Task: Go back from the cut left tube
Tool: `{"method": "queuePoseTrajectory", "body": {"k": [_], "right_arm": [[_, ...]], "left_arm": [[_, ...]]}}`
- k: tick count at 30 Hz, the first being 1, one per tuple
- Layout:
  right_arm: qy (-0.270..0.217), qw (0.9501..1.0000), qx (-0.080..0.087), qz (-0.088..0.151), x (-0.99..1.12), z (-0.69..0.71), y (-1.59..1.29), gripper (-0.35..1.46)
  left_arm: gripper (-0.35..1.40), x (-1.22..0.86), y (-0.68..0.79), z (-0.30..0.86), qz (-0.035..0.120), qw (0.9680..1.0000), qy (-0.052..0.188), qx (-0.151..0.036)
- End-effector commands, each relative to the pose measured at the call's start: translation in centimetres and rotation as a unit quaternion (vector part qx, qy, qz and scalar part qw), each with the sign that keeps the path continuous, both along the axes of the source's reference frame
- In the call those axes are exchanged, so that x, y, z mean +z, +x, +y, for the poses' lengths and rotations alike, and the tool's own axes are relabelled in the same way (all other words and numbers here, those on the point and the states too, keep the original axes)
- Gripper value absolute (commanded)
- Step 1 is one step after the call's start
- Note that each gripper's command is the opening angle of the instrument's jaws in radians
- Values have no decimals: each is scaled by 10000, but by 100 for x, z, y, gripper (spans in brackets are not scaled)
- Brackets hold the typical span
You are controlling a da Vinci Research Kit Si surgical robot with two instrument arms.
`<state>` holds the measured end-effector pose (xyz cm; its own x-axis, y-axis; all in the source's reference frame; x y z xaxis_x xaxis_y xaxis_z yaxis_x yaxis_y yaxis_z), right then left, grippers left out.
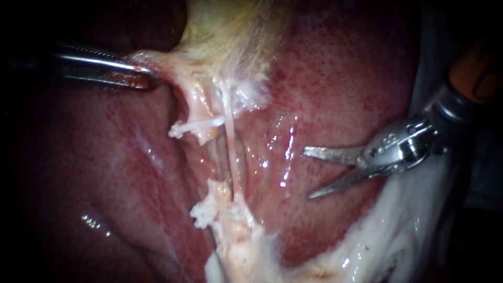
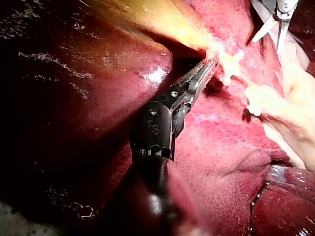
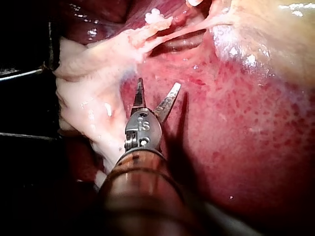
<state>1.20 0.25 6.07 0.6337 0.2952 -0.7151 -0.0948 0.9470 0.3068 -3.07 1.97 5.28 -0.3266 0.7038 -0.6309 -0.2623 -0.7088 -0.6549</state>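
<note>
The left tube is cut in two. Its upper stump [image 1: 201, 124] and lower stump [image 1: 205, 212] each end in a white clip, with a gap between them. Beside them the thin right tube [image 1: 231, 152] runs whole. My right instrument [image 1: 309, 174] has two blades that stand open over the liver [image 1: 340, 78], well to the right of the tubes and touching nothing. The right wrist view shows these blades [image 3: 157, 88] apart, short of the stump [image 3: 156, 18]. My left instrument [image 1: 144, 76] is shut on the pale edge of the gallbladder [image 1: 230, 31], holding it stretched to the left.
White fatty tissue [image 1: 398, 236] lies under and beside my right instrument's shaft. Wet liver surface [image 1: 131, 173] spreads to the left of the tubes. In the left wrist view my left instrument's jaws [image 2: 206, 69] hold the tissue, with the open blades [image 2: 267, 43] beyond.
</note>
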Motion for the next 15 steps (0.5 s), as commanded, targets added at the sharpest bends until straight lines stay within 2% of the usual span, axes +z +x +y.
{"method": "queuePoseTrajectory", "body": {"k": [1,9,11,15], "right_arm": [[-25,10000,7,-35,-2,3,-1,145],[30,10000,-8,-81,-8,5,-3,145],[30,10000,-6,-83,-8,5,-3,145],[34,9999,-15,-94,-8,5,-3,145]], "left_arm": [[-35,1,-1,-1,5,10000,-4,-4],[-35,23,-8,-7,34,10000,-65,-24],[-35,32,-10,-10,25,10000,-78,-6],[-35,48,-16,-16,102,9998,-112,85]]}}
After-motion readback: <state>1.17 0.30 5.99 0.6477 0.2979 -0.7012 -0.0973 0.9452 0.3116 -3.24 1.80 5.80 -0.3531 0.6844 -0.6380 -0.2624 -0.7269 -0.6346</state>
